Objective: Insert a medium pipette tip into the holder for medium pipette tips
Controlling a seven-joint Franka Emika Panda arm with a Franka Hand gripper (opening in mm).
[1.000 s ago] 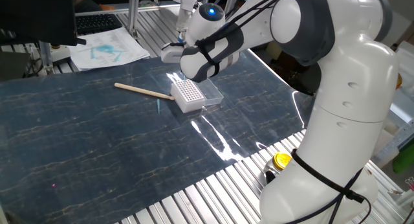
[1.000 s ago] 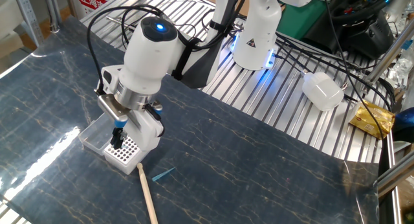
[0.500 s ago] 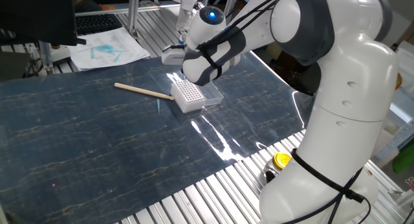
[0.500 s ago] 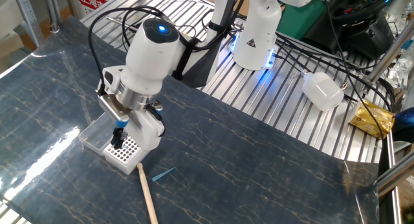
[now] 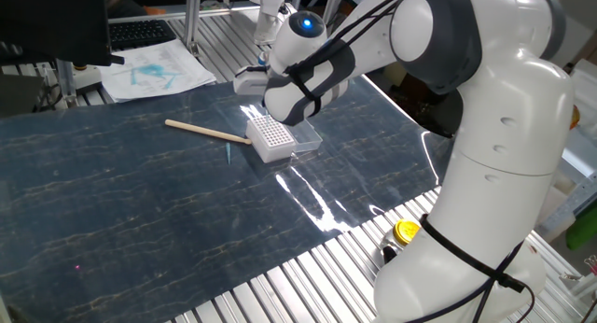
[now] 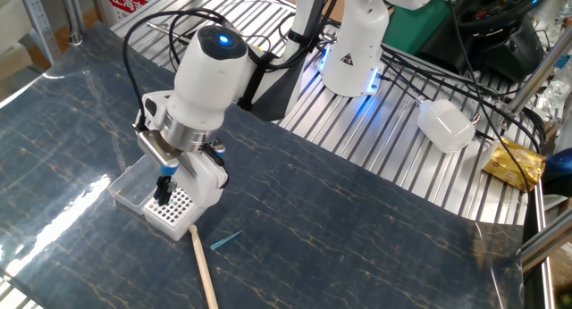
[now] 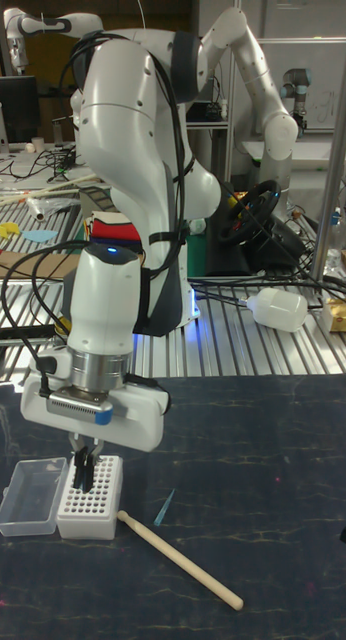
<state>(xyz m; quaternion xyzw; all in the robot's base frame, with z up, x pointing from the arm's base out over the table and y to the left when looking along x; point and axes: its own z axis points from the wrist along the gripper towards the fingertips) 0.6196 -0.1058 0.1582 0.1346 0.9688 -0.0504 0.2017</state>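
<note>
The white holder for medium pipette tips (image 6: 175,208) stands on the dark mat, its clear lid (image 6: 128,186) folded out beside it. My gripper (image 6: 162,198) hangs tilted over the holder's hole grid (image 7: 97,492), fingertips (image 7: 79,478) just above it and close together. I cannot make out whether anything is pinched between them. A teal medium pipette tip (image 6: 225,241) lies loose on the mat a short way from the holder (image 5: 270,137), also visible as a thin sliver (image 7: 164,507) in the tall view.
A long tan wooden stick (image 6: 204,270) lies on the mat, one end touching the holder's corner. The arm's base (image 6: 356,50), cables and a white bottle (image 6: 445,124) sit on the ribbed metal table behind. Papers (image 5: 154,73) lie beyond the mat's far edge.
The gripper has stayed above the holder. The loose tip, the stick and the holder have not moved.
</note>
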